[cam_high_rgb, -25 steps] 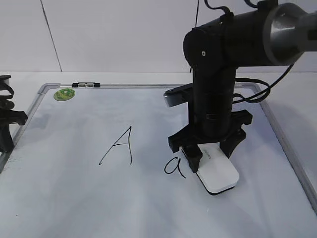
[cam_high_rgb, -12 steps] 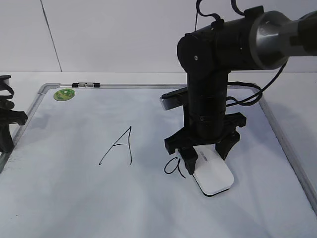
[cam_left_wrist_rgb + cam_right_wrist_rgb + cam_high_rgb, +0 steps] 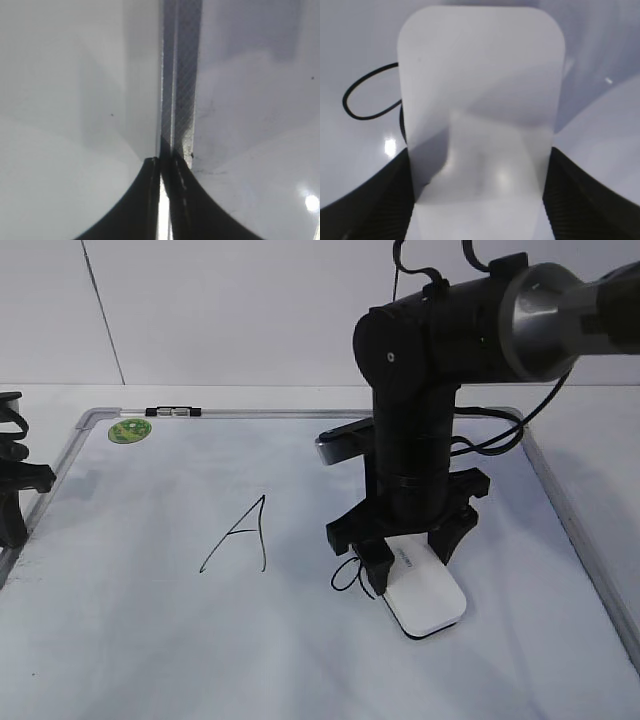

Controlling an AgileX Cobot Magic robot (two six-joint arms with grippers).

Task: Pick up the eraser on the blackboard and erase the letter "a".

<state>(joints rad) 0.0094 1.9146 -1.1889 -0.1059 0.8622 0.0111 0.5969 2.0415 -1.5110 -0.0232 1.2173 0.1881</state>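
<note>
The white eraser (image 3: 428,592) lies flat on the blackboard (image 3: 140,640), right of centre. My right gripper (image 3: 412,560) is shut on it from above, one finger on each long side. The eraser's left edge is right beside the tail of the small letter "a" (image 3: 344,576); its loop and tail still show. In the right wrist view the eraser (image 3: 480,100) fills the middle between my fingers (image 3: 375,205), with the loop of the "a" (image 3: 364,118) to its left. My left gripper (image 3: 12,510) is shut and empty at the board's left edge, over the metal frame (image 3: 181,75).
A taller capital "A" (image 3: 240,535) is drawn left of the "a". A round green sticker (image 3: 130,429) sits in the far left corner, and a small black and silver clip (image 3: 173,412) lies on the far frame. The board's right frame (image 3: 580,540) runs beside the right arm.
My right gripper has slid the eraser to the left along the board. The eraser is now right beside the tail of the "a", which still shows. The left arm has not moved.
</note>
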